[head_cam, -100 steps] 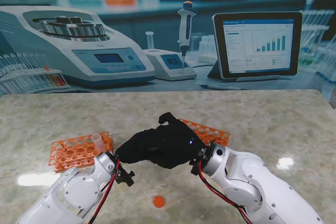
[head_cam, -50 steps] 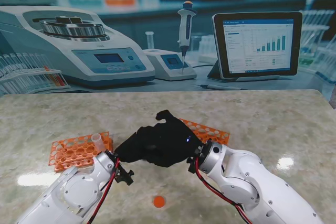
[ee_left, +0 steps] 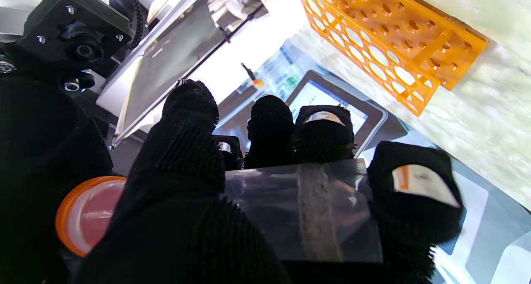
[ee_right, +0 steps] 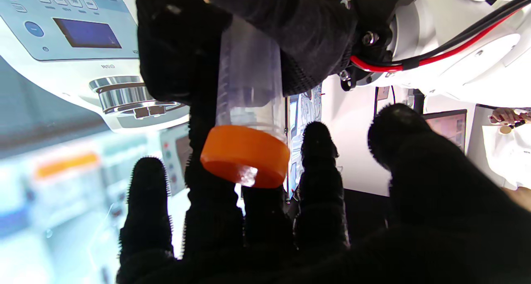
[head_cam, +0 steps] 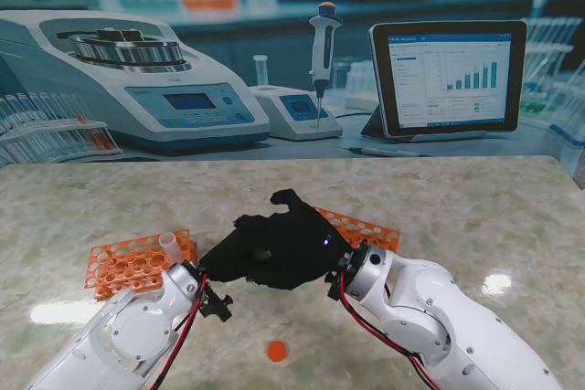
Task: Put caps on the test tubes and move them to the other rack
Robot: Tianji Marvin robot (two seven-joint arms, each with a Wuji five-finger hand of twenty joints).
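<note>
My two black-gloved hands meet at the middle of the table. My left hand [head_cam: 228,262] is shut on a clear test tube [ee_left: 298,209] with an orange cap [ee_right: 244,155] on its end. My right hand [head_cam: 302,244] sits at the capped end; its fingers [ee_right: 319,184] spread behind the cap and the thumb [ee_right: 415,151] stands apart from it. In the stand view the tube is hidden by the hands. One orange rack [head_cam: 128,262] on the left holds an uncapped tube [head_cam: 170,244]. A second orange rack [head_cam: 366,228] lies behind my right wrist.
A loose orange cap [head_cam: 276,351] lies on the marble table nearer to me than the hands. Beyond the table's far edge stand a centrifuge [head_cam: 137,79], a pipette [head_cam: 322,52] and a tablet [head_cam: 448,75].
My right hand and wrist have shifted slightly left, closer onto the left hand. The left arm has stayed where it was.
</note>
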